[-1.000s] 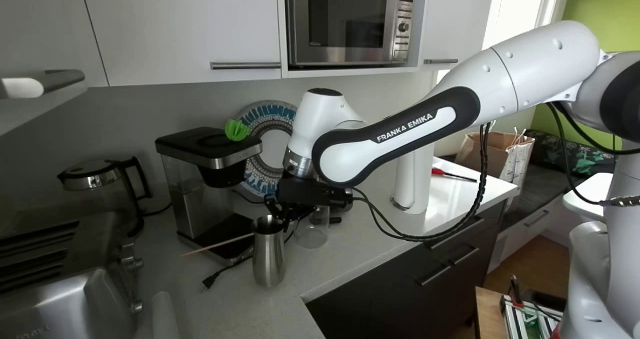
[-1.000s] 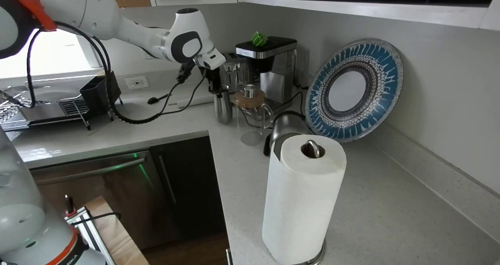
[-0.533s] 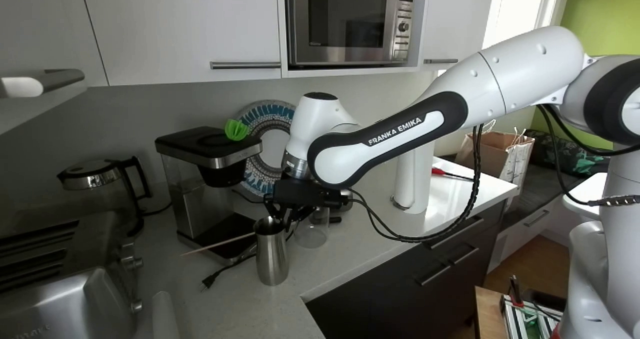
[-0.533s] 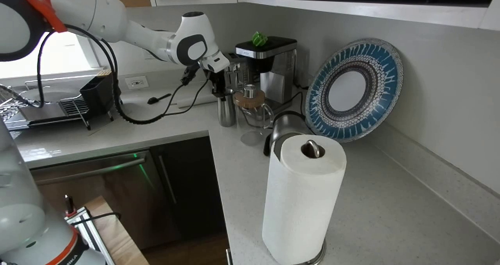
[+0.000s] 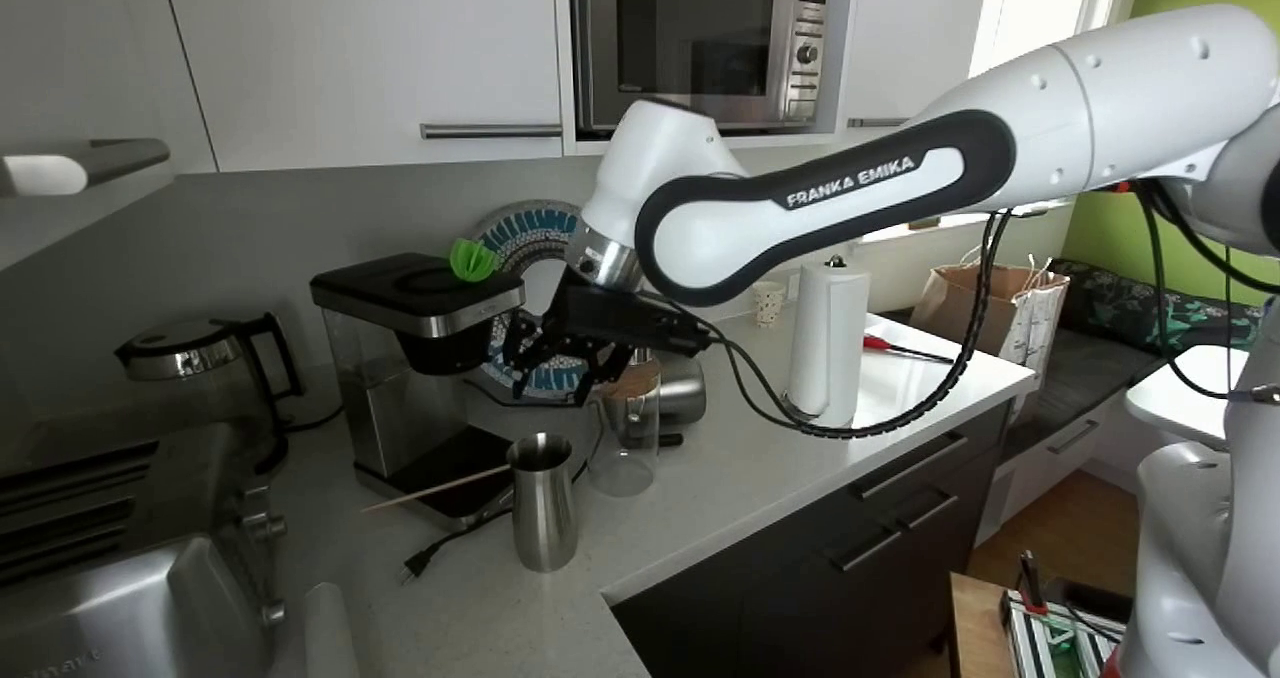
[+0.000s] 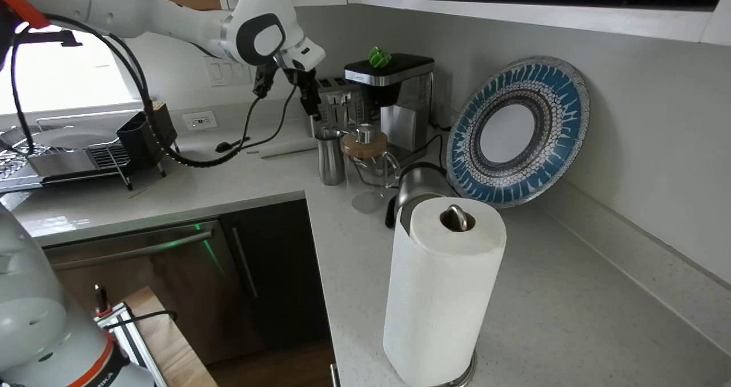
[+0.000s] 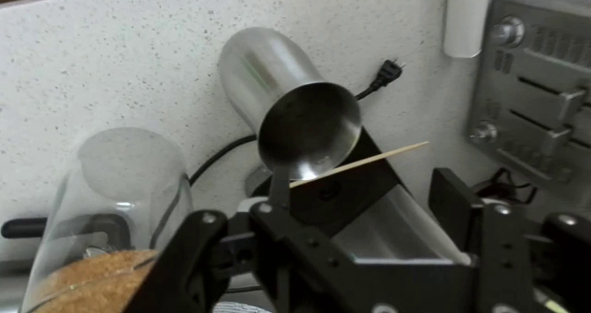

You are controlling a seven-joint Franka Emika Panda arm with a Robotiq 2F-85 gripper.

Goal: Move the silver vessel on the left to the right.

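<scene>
- We see the gripper (image 5: pixel 550 394) hanging in front of the coffee machine (image 5: pixel 400 398), its fingers (image 7: pixel 455 204) spread well apart in the wrist view.
- We find the silver vessel (image 5: pixel 545 513) upright on the counter (image 5: pixel 470 608), just in front of the coffee machine's base (image 5: pixel 460 455), lower than the gripper and apart from it.
- In the wrist view we see a wooden stick (image 7: pixel 367 161) crossing the coffee machine's base.
- We see a cork-lidded glass pot (image 6: pixel 371 167) beside the coffee machine in both exterior views.
- In an exterior view we have a toaster (image 5: pixel 130 548) and a kettle (image 5: pixel 190 358) left of the coffee machine, a paper roll (image 5: pixel 830 348) right of it.
</scene>
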